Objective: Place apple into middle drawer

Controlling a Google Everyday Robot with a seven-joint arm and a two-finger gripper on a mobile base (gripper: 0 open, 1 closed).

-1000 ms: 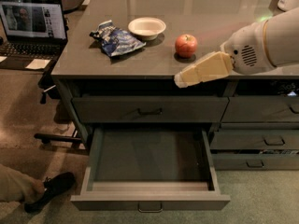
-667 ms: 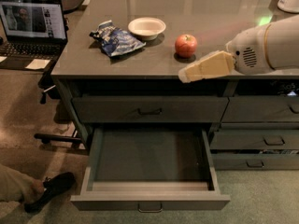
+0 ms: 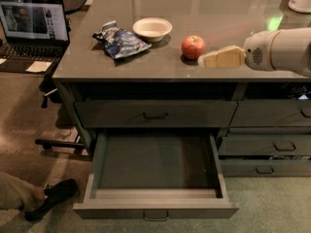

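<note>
We see the apple [image 3: 193, 47] resting on the grey tabletop [image 3: 146, 64], to the right of a white bowl [image 3: 152, 28] and well apart from a crumpled blue snack bag [image 3: 120, 40] at the left. The cream-coloured gripper [image 3: 203, 60] reaches in from the right on a white arm [image 3: 286, 50]. Its tip lies just beside the apple's lower right side, low over the tabletop. We cannot tell whether it touches the fruit, but the gripper is open.

Below the tabletop, the middle drawer [image 3: 155, 161] stands pulled out toward us, with its flat rectangular floor in view and a small bar handle [image 3: 155, 216] centred on its front. Above it, 1 wide top drawer [image 3: 155, 114] is shut. Narrower drawers [image 3: 272, 147] of the same colour are stacked to the right.

At the far left an open laptop [image 3: 31, 25] shows a lit screen. A person's dark shoe [image 3: 53, 195] and trouser leg lie on the floor at the lower left.
</note>
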